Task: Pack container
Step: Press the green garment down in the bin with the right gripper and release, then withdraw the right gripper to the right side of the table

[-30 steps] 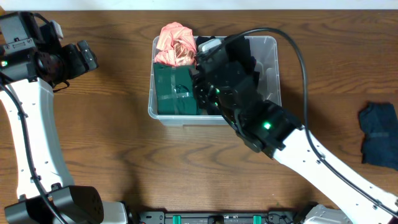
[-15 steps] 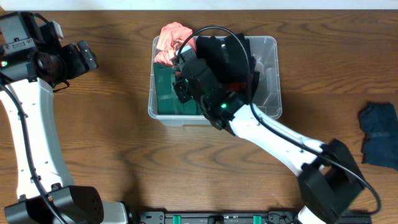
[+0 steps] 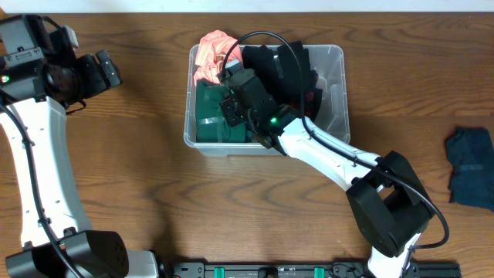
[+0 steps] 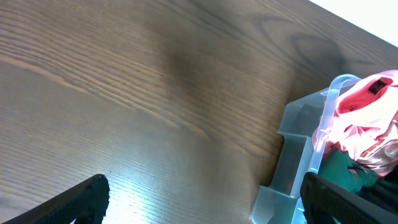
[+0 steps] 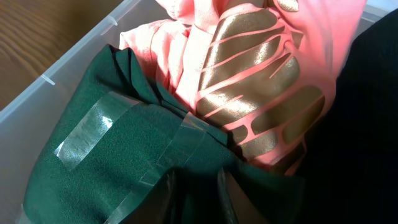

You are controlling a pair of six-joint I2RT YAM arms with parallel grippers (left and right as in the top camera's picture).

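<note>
Scanning from the left, we find our left end effector (image 3: 99, 71) spread wide over the brown wooden worktop (image 3: 139, 185). The clear rectangular plastic container (image 3: 337, 85) sits mid-worktop. Inside it, our right end effector (image 5: 199, 194), fingers narrow, presses into dark green taped fabric (image 5: 106, 155); we cannot tell whether it grips.

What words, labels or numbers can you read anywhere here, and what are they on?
No text can be read in any view.
Gold print on the pink garment: a lined shape, no letters I can make out.
Dark tag on that garment, left wrist view: too small to read.
</note>
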